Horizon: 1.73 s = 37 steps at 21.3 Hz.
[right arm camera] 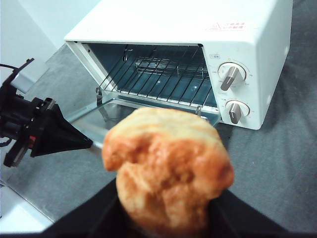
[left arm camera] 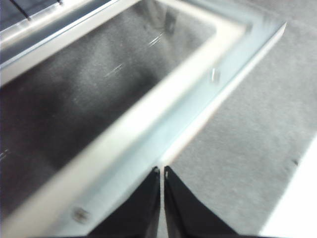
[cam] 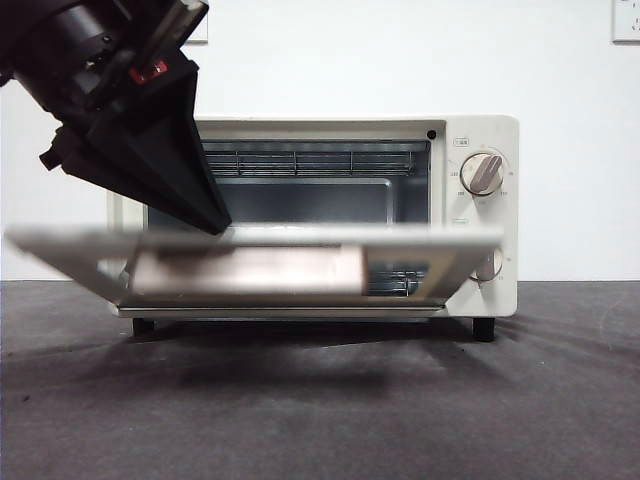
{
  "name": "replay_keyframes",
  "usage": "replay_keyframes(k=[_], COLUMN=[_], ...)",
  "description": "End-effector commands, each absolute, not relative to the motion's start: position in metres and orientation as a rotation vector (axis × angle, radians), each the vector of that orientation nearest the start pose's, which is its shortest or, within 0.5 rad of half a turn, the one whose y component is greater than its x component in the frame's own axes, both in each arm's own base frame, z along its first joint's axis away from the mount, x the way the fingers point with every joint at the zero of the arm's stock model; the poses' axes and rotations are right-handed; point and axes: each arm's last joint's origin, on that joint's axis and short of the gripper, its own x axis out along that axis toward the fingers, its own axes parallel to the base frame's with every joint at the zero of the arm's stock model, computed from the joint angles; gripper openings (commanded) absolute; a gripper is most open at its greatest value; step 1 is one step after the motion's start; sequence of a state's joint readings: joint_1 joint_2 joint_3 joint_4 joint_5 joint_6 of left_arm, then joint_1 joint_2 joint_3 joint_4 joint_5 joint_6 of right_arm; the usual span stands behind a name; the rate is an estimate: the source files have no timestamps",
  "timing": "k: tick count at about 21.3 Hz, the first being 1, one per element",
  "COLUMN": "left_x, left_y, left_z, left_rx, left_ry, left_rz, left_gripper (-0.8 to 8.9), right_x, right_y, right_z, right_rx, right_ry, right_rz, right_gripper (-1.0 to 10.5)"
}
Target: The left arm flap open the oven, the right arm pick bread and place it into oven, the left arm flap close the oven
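The cream-white oven (cam: 480,140) stands on the dark table with its door (cam: 250,270) swung down almost level and blurred. My left gripper (cam: 220,225) comes in from the upper left with its tip on the door's free edge. In the left wrist view this gripper (left arm camera: 162,171) is shut, its tips against the door frame (left arm camera: 163,109). The wire rack (right arm camera: 158,74) inside the oven is bare. The golden-brown bread (right arm camera: 168,168) is held in my right gripper (right arm camera: 168,213), in front of the oven (right arm camera: 247,49) and some way off from it. The right gripper is out of the front view.
Two beige knobs (cam: 484,172) sit on the oven's right panel. A grey mat (cam: 320,400) covers the table in front. A white wall stands behind, with a socket plate (cam: 626,20) at the top right. A pale edge (left arm camera: 297,208) lies beside the mat.
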<state>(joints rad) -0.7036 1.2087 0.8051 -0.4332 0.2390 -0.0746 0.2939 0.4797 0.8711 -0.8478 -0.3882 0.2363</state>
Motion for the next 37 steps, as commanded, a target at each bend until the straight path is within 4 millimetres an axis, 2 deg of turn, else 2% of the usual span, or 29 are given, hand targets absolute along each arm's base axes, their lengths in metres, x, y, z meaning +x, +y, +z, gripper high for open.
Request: replay_keyframes(k=[1, 4, 7, 12, 16, 21, 30, 33, 37], left_x=[0.175, 0.169, 0.163, 0.142, 0.117, 0.091, 0.058, 0.049, 0.041], left_y=[-0.164, -0.167, -0.168, -0.147, -0.121, -0.091, -0.053, -0.043, -0.034], left_z=[0.233, 0.227, 0.235, 0.274, 0.302, 0.324, 0.346, 0.352, 0.356], left_rx=[0.134, 0.142, 0.119, 0.011, -0.044, -0.051, -0.058, -0.062, -0.071], left_ry=[0.891, 0.913, 0.886, 0.735, 0.592, 0.501, 0.404, 0.374, 0.338], left_rz=[-0.843, -0.844, -0.859, -0.876, -0.864, -0.765, -0.639, -0.599, -0.576], left_gripper=[0.16, 0.16, 0.16, 0.16, 0.16, 0.16, 0.16, 0.16, 0.16], right_x=[0.067, 0.067, 0.066, 0.071, 0.096, 0.131, 0.175, 0.19, 0.21], right_y=[0.032, 0.032, 0.032, 0.036, 0.048, 0.081, 0.151, 0.168, 0.184], right_z=[0.339, 0.339, 0.339, 0.338, 0.334, 0.329, 0.303, 0.293, 0.276], right_rx=[0.248, 0.248, 0.25, 0.288, 0.335, 0.335, 0.328, 0.348, 0.412], right_ry=[0.512, 0.513, 0.518, 0.563, 0.662, 0.706, 0.725, 0.709, 0.709], right_rz=[0.616, 0.616, 0.618, 0.704, 0.795, 0.867, 0.802, 0.798, 0.71], right_gripper=[1.7, 1.7, 1.7, 1.7, 1.7, 1.7, 1.7, 1.7, 1.7])
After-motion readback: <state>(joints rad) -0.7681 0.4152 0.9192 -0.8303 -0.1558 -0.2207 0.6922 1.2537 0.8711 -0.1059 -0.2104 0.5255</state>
